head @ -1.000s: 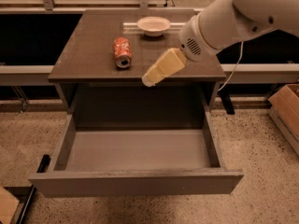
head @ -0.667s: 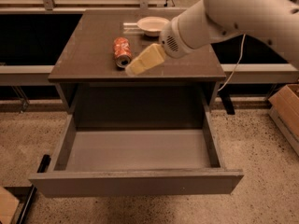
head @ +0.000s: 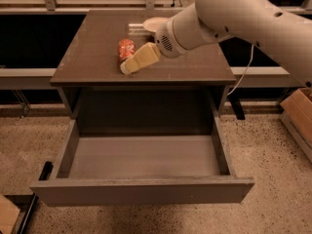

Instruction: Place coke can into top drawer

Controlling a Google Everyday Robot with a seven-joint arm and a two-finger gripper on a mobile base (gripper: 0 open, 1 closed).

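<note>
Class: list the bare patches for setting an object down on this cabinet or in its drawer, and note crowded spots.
The top drawer floor is wholly bare. On the cabinet top, the left strip beside the coke can and the right front corner are free. Crowded: the centre, where the gripper hovers by the can, with the white bowl behind.

So the big white arm [head: 234,13] stretched in from the upper right, wrist tilted down to the left, with the tan gripper [head: 129,66] well above the cabinet top, not yet touching the coke can.
</note>
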